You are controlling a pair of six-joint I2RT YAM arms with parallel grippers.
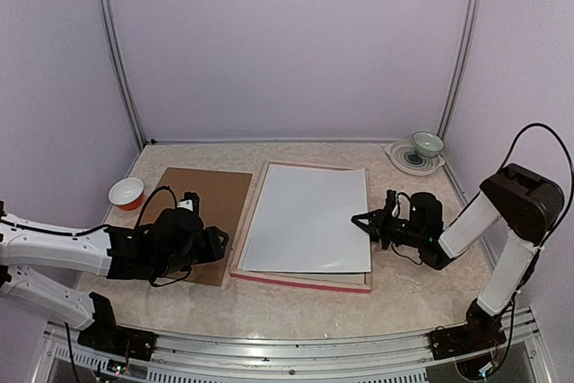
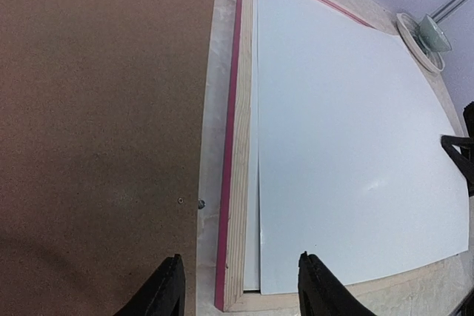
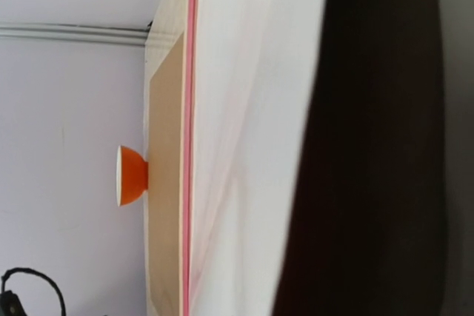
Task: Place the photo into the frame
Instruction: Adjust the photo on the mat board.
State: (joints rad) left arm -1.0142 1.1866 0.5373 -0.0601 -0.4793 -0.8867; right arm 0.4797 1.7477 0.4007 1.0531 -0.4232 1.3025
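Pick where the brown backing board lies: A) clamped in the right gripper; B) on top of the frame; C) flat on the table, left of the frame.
C: the backing board lies flat on the table left of the frame, a strip of table showing between them.

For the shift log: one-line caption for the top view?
White sheet lies partly in the back-up pink frame; right claw shut at its edge, left claw open over the brown board.
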